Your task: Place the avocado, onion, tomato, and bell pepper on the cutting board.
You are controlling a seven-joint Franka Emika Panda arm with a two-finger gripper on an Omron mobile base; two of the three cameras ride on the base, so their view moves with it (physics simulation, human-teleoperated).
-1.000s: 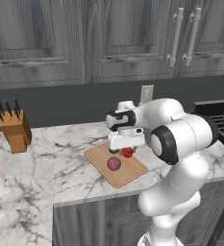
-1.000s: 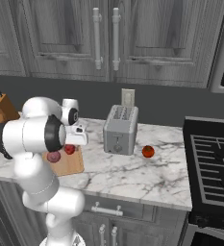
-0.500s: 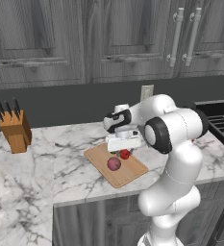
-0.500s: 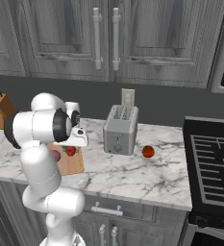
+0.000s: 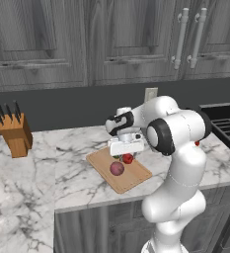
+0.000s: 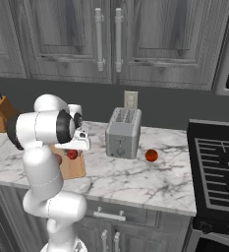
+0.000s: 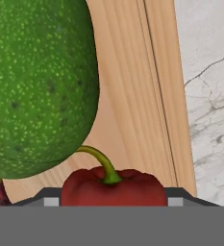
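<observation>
Purple-pink and round, the onion [image 5: 117,168] sits nearest you on the cutting board [image 5: 136,175], a light-tan wooden slab lying at an angle on the marble surface [image 5: 77,163]. Just beyond it, the hand [image 5: 127,154] hangs low over the board with the bell pepper [image 7: 113,187] between its fingers. The pepper fills the gap from one tip to the other, so you can read the hand as closed on it. It is small, glossy and deep red, with a curled green stem pointing toward the avocado [image 7: 36,86]. The avocado is a dark-green, speckled ball lying on the board right beside the pepper, on its far side.

Your first risk is the crowding. 3 items share 1 patch of board, so if you let go with the pepper pressed against the avocado, either one may roll off the wood. From the hand view I cannot tell whether the pepper is touching the board or hanging just above it, and a drop from any height would make it bounce. Lifting away at a slant could also clip the avocado.

Farther off to the right, past the toaster [image 6: 123,132], the tomato [image 6: 151,155] lies alone on the surface, bright red and well apart from the board. By my reckoning it is the 1 item not yet placed.
</observation>
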